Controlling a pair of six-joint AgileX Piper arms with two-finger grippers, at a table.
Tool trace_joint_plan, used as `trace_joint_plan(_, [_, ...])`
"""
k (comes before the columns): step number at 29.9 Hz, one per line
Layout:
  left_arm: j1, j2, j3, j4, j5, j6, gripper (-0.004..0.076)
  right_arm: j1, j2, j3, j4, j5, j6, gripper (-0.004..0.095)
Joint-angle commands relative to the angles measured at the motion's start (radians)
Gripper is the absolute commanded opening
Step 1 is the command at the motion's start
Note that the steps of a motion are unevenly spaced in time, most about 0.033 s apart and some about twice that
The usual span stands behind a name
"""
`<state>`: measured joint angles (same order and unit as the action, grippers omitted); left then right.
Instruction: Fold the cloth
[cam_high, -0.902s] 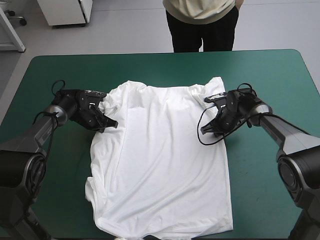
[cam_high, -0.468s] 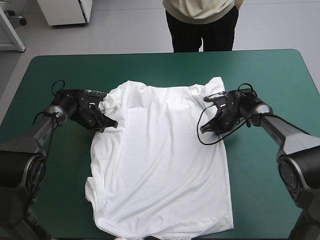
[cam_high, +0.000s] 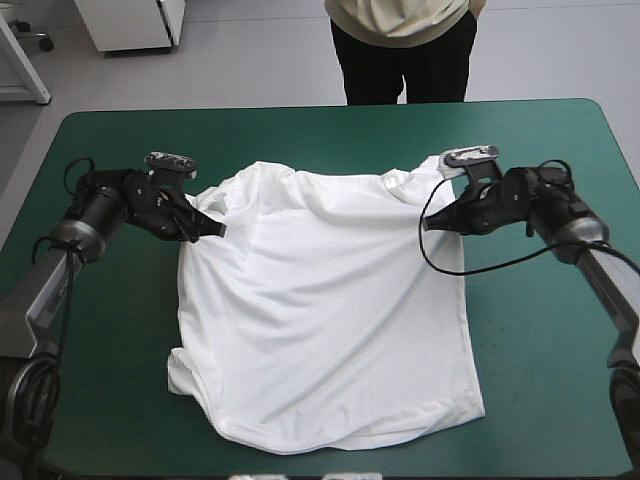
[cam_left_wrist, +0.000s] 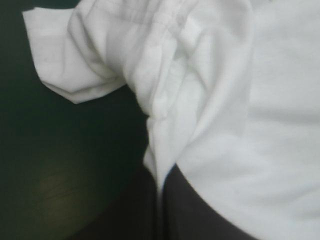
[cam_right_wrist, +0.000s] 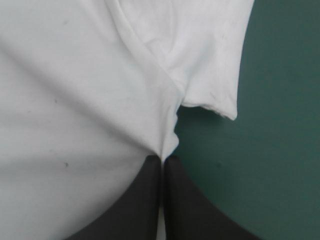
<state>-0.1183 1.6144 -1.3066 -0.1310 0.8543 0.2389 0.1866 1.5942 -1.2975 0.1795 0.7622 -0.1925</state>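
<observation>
A white, short-sleeved cloth T-shirt (cam_high: 320, 310) is being lifted by both grippers, with teal-green table cover (cam_high: 540, 330) showing all round it. The black-finned left gripper (cam_high: 210, 229) is pinched tight on its fabric just under one sleeve, and the right gripper (cam_high: 431, 223) under the other. It looks light and limp and likely to sag, so those underarm seams seem sensible holds.

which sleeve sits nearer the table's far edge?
The right sleeve, by the right end effector: its tip pokes out toward the far edge. The left sleeve, by the left end effector, lies bunched nearer the robot.
</observation>
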Motion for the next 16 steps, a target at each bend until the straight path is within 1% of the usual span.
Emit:
trace_joint_plan(1, [-0.001, -0.102, -0.031, -0.008, -0.026, 0.001, -0.0009, -0.024, -0.147, -0.025, 0.006, -0.038, -0.033, -0.0017])
trace_joint_plan(11, [-0.001, -0.319, -0.031, -0.015, -0.034, 0.001, -0.0009, -0.026, -0.420, -0.025, 0.010, -0.038, -0.043, -0.0017])
trace_joint_plan(16, [-0.001, -0.439, -0.031, -0.025, -0.053, 0.001, -0.0009, -0.026, -0.524, -0.025, 0.010, -0.012, -0.044, -0.0018])
